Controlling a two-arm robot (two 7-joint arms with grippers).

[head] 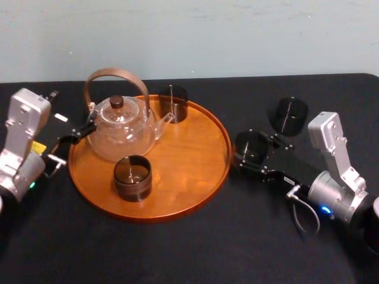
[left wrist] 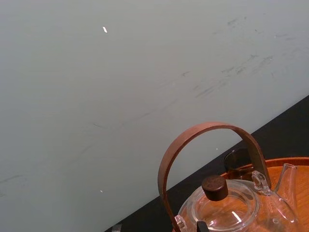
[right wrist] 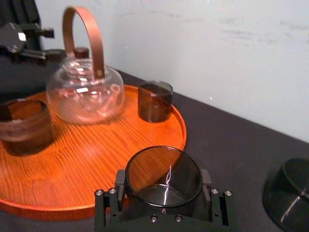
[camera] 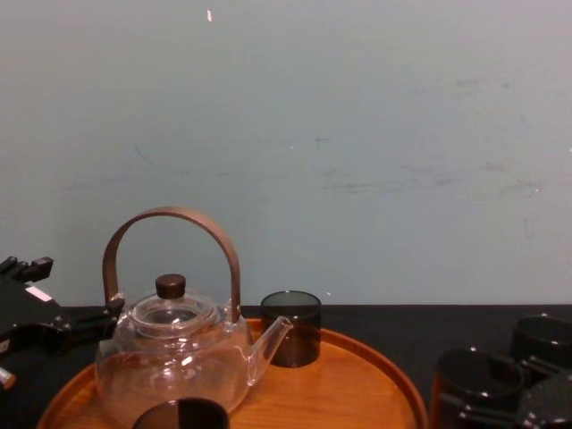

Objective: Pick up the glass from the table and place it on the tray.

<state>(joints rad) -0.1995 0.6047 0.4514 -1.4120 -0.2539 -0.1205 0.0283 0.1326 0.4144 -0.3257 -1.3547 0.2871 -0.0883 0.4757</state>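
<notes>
Black table (head: 177,254): right gripper (right wrist: 163,186), jaws snug around glass (head: 251,145), beside tray (head: 189,171); left gripper (head: 80,130), jaws spread, by teapot (head: 121,133).

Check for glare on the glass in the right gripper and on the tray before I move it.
Head view: a pale sheen across the middle of the tray; the glass in the right gripper looks dark, with a thin streak of glare. Right wrist view: thin bright streaks inside the glass, its rim plain. Chest view: small highlights on the teapot. The left gripper sits by the teapot's handle.

table (head: 177,248): black | tray (head: 195,171) centre-left | dark glass (head: 288,115) right, apart from tray
</notes>
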